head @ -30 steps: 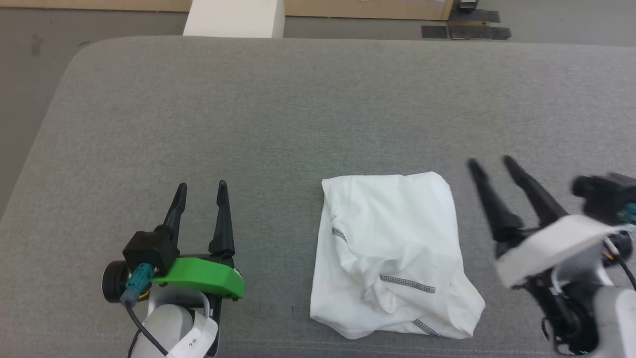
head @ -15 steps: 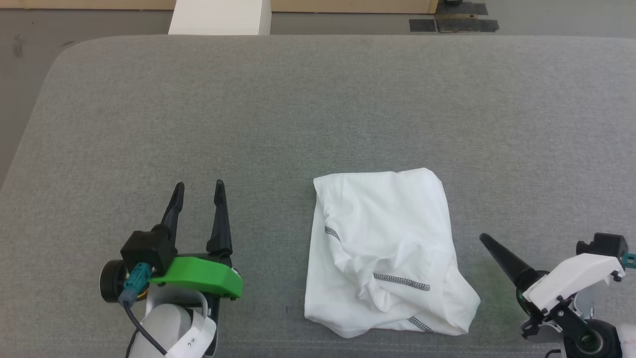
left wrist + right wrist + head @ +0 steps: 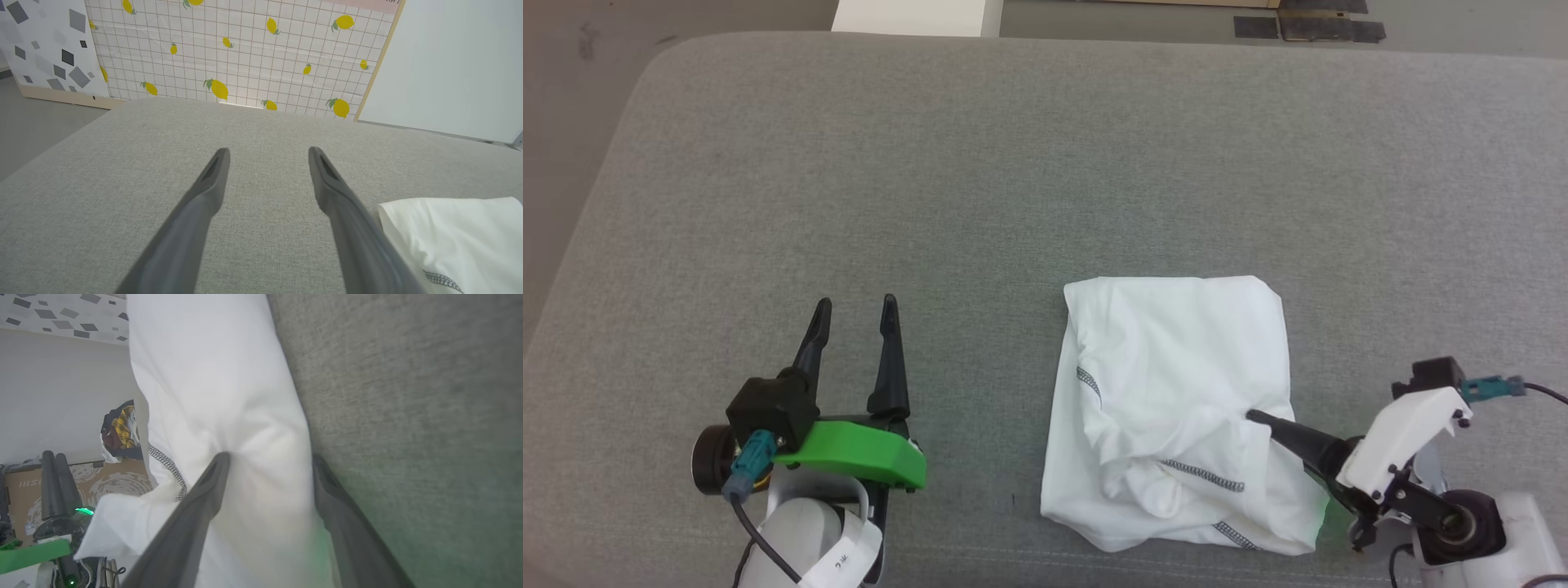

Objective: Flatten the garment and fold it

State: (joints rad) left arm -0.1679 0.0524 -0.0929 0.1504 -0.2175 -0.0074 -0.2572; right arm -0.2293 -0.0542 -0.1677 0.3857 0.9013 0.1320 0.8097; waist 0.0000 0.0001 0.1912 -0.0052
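The shirt [image 3: 1176, 367] lies in a roughly folded, wrinkled packet on the grey cushion [image 3: 1013, 163], right of the middle and close to the near edge. It is not flat yet; layers lie on top of each other.

The right claw [image 3: 1258, 420] pokes into the shirt from its near right side. One finger lies on top of the cloth. In the right wrist view the two fingers stand wide apart with a fat fold between them, so the claw is open and has pinched nothing yet.

The left claw [image 3: 856, 302] is well to the left of the shirt, wide open, with nothing in it.

Here is what I think could go wrong. The fold between the fingers looks thick, so the claw may pinch many layers at once. Then a pull would drag the whole packet and not spread it. Nothing holds the left side down, so the shirt could slide. It sits near the edge, so a pull that way could tip it off.
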